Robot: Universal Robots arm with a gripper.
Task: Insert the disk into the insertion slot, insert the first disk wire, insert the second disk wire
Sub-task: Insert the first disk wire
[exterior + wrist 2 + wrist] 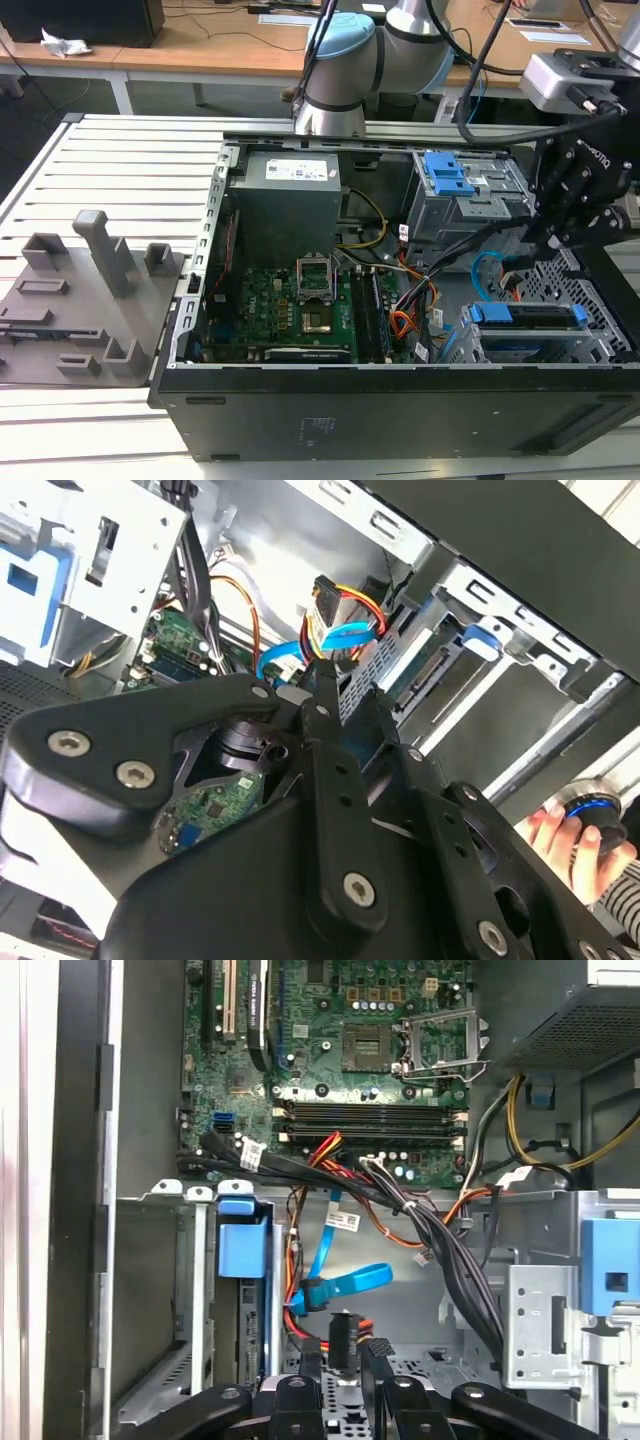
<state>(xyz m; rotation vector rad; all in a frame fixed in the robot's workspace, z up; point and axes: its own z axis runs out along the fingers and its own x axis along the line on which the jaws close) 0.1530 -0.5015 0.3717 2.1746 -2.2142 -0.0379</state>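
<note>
Workbench (120, 160) | arm (340, 70) angled down | pincer (342, 1350) inside computer case (350, 410)

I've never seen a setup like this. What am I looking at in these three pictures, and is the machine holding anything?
It is a robot arm reaching into an open computer case on a slatted metal table. The exterior view looks from off the arm; both wrist views come from cameras riding on it, looking past its gripper. Grey plastic holders lie beside the case. The disk, framed in blue, already sits in the insertion slot. The gripper is at a black plug with coloured wires; whether it grips it, I cannot tell.
</note>
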